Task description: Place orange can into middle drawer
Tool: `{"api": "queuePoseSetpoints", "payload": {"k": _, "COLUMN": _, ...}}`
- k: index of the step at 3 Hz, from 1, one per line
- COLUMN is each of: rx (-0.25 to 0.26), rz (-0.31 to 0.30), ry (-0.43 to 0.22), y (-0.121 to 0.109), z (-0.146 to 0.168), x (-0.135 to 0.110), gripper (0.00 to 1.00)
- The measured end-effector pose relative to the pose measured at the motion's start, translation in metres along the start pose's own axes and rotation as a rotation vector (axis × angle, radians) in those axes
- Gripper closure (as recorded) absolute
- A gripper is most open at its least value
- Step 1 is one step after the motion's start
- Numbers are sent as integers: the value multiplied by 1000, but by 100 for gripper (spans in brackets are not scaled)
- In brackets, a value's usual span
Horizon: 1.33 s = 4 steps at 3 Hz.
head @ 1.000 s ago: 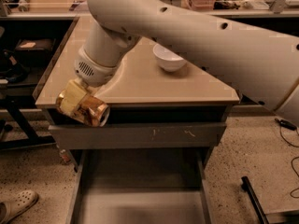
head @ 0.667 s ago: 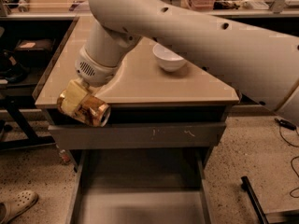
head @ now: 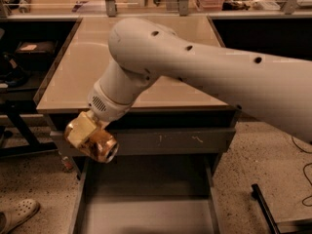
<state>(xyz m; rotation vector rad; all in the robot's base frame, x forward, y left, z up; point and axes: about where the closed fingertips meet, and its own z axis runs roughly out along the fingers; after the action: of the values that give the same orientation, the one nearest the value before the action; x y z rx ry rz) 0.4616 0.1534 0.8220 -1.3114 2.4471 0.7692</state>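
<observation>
- Where the white arm (head: 204,72) ends, low on the left, the gripper (head: 89,139) is clamped on the orange can (head: 104,151). Its pale fingers (head: 78,130) cover most of the can, so only the shiny lower end and round rim show clearly.
- The can hangs tilted in the air, in front of the left end of the grey drawer front (head: 195,141) with white scratch marks. It is above the back left corner of the middle drawer (head: 146,213).
- That drawer stands open below, and its near end is cut off by the bottom edge.
- The arm hides much of the right side of the table top (head: 78,67) and runs out of view on the right.
- A pale shoe (head: 19,214) at the lower left is partly cut off.
</observation>
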Motion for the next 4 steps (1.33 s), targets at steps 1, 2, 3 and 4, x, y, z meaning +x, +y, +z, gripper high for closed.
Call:
{"api": "queuePoseSetpoints", "payload": {"k": 1, "rx": -41, "rz": 106, "ry": 25, "y": -5, "z": 33, "x": 47, "gripper": 100}}
{"api": "queuePoseSetpoints", "payload": {"k": 2, "rx": -41, "rz": 106, "ry": 25, "y": -5, "z": 33, "x": 47, "gripper": 100}}
{"api": "queuePoseSetpoints", "payload": {"k": 3, "rx": -49, "rz": 110, "ry": 3, "y": -4, "z": 41, "x": 55, "gripper": 100}}
{"api": "queuePoseSetpoints", "payload": {"k": 4, "rx": -84, "rz": 220, "ry": -29, "y": -11, "z": 76, "x": 89, "gripper": 100}}
